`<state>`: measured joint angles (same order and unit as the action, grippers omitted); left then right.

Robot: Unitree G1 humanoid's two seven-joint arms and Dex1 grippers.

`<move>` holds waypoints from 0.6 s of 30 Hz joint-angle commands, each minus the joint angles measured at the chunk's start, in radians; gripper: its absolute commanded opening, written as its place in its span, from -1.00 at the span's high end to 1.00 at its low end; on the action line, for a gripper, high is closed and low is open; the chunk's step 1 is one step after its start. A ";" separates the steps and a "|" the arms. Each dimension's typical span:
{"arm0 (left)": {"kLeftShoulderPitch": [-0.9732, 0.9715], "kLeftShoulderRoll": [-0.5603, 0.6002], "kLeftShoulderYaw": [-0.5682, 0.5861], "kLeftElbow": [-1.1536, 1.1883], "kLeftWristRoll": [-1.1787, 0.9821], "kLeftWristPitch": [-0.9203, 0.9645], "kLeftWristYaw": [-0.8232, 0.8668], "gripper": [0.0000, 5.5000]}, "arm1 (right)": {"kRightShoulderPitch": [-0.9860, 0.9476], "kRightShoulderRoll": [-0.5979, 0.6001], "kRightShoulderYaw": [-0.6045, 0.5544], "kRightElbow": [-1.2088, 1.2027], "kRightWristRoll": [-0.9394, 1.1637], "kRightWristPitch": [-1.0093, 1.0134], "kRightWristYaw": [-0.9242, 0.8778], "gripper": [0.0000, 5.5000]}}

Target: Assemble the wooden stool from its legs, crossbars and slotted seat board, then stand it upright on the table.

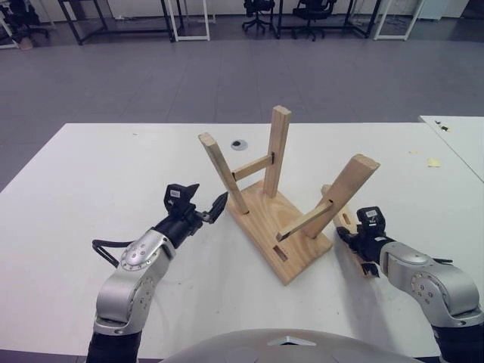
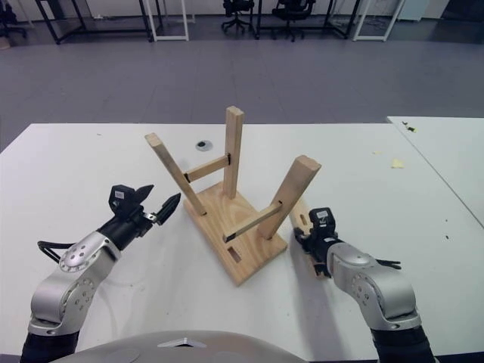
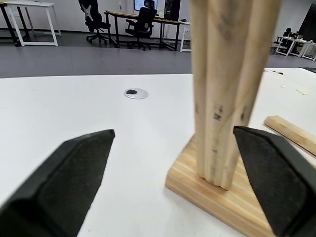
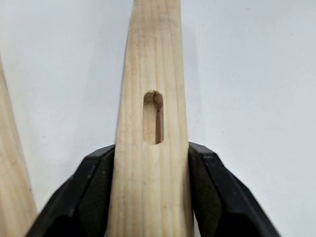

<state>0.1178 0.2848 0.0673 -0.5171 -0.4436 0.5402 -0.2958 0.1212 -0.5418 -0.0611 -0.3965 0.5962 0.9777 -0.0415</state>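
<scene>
- So, the seat board (image 1: 261,219) is lying flat near the middle of the white worktop (image 1: 98,174), with three legs sticking up out of it.
- The left leg (image 1: 223,172) leans outward, the middle leg (image 1: 276,151) stands pretty much upright, and the right leg (image 1: 344,193) tilts off to the right.
- A short crossbar (image 1: 252,168) joins the left and middle legs. A second crossbar (image 1: 302,223) runs from the right leg down toward the board.
- One dark slot (image 1: 280,253) shows open in the board's near corner.
- The left end effector (image 1: 212,190) sits just beside the left leg with its fingers (image 3: 64,182) spread wide. It has nothing in them and isn't touching the wood.
- The right end effector (image 1: 354,240) is down at the worktop just right of the board, pads (image 4: 94,197) closed on both sides of a loose leg (image 4: 153,74).
- That loose leg lies flat on the worktop beside the board, and the mortise hole (image 4: 153,117) in it faces up just past the pads.
- A round cable grommet (image 1: 240,144) sits in the worktop behind the stool.
</scene>
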 commanded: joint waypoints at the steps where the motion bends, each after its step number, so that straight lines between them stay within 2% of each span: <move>1: -0.240 0.095 0.227 -0.026 -0.160 0.081 0.043 -0.61 | -0.136 -0.093 -0.115 0.089 -0.104 -0.157 0.066 0.23; 3: -0.481 0.147 0.318 0.003 -0.341 0.145 0.068 -0.61 | -0.281 -0.216 -0.179 0.160 -0.186 -0.299 0.137 0.23; 5: -0.753 0.139 0.336 0.095 -0.543 0.199 0.090 -0.61 | -0.465 -0.307 -0.186 0.190 -0.238 -0.434 0.229 0.23; 7: -0.970 0.062 0.309 0.261 -0.678 0.248 0.107 -0.61 | -0.649 -0.323 -0.106 0.169 -0.280 -0.540 0.321 0.23; 9: -1.124 -0.041 0.295 0.450 -0.791 0.283 0.139 -0.61 | -0.796 -0.263 0.002 0.126 -0.297 -0.600 0.399 0.23; 12: -1.229 -0.130 0.290 0.596 -0.891 0.308 0.153 -0.61 | -0.896 -0.136 0.104 0.047 -0.265 -0.632 0.470 0.23; 17: -1.245 -0.139 0.284 0.605 -0.937 0.319 0.146 -0.61 | -0.901 -0.062 0.121 -0.023 -0.235 -0.621 0.523 0.23; 18: -1.245 -0.138 0.283 0.602 -0.935 0.313 0.142 -0.54 | -0.893 -0.059 0.124 -0.029 -0.242 -0.619 0.528 0.23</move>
<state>-1.0981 0.1434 0.3552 0.0940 -1.3710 0.8495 -0.1499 -0.7610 -0.6100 0.0552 -0.4043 0.3576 0.3486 0.4702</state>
